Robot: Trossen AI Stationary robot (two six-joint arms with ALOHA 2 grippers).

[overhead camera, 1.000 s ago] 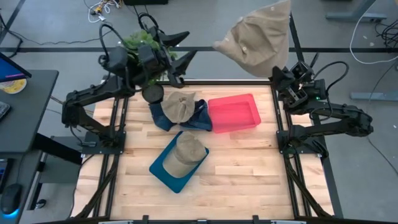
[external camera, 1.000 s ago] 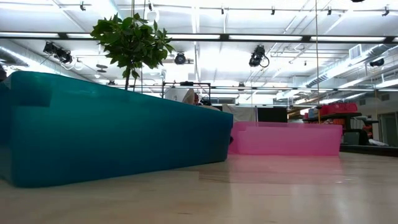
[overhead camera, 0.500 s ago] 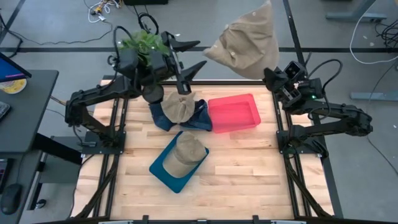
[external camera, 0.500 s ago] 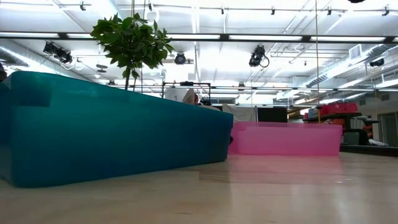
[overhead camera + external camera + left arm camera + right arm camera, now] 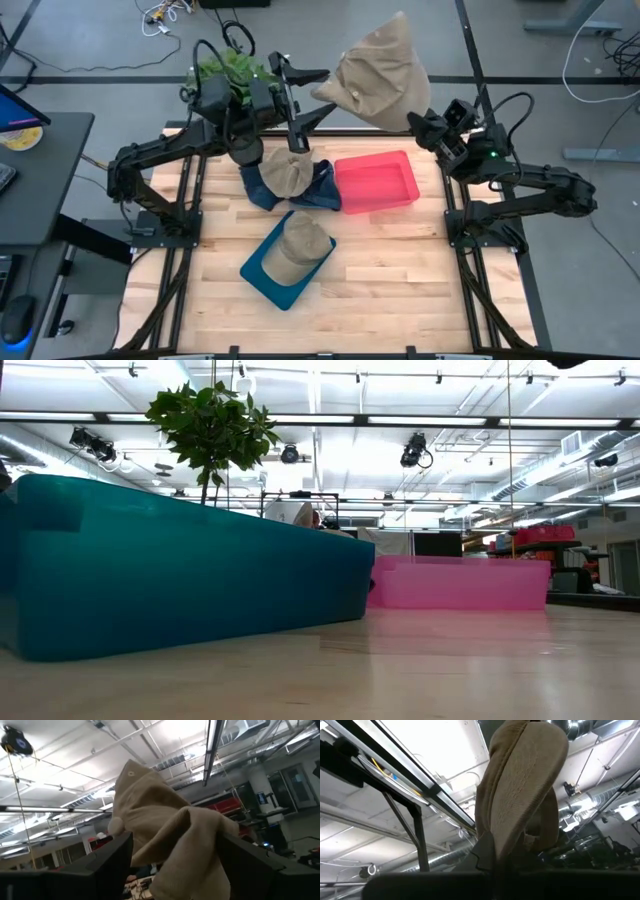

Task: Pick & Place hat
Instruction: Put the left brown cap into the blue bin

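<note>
Nearest the front edge of the table (image 5: 400, 280), a teal tray (image 5: 262, 270) lay turned at an angle, left of centre, with a tan hat (image 5: 298, 248) resting in it; in the low view the same tray (image 5: 190, 570) filled the left of the picture. Farther back, toward the middle of the far half, a second tan hat (image 5: 284, 170) sat on a dark blue heap (image 5: 322, 190), and just beside that, on its right, stood a pink tray (image 5: 378, 182), seen in the low view (image 5: 460, 584) behind the teal one. Above the table's far edge, both arms were raised. The right gripper (image 5: 418, 124) had its fingers pinched tight on a third tan hat (image 5: 378, 78), which hung in the air over the far edge, above the pink tray's back side; the right wrist view showed this hat (image 5: 522, 795) rising from between that arm's closed fingers. The left gripper (image 5: 312, 96) reached toward the same hat from the left, its jaws spread wide with one finger (image 5: 302, 75) above and one below, their tips just beside the hat's left edge; in the left wrist view the hat (image 5: 165, 835) lay between the two dark fingers (image 5: 100, 865), and whether they touched it could not be told. A green plant (image 5: 232, 70) stood beyond the far-left corner.
</note>
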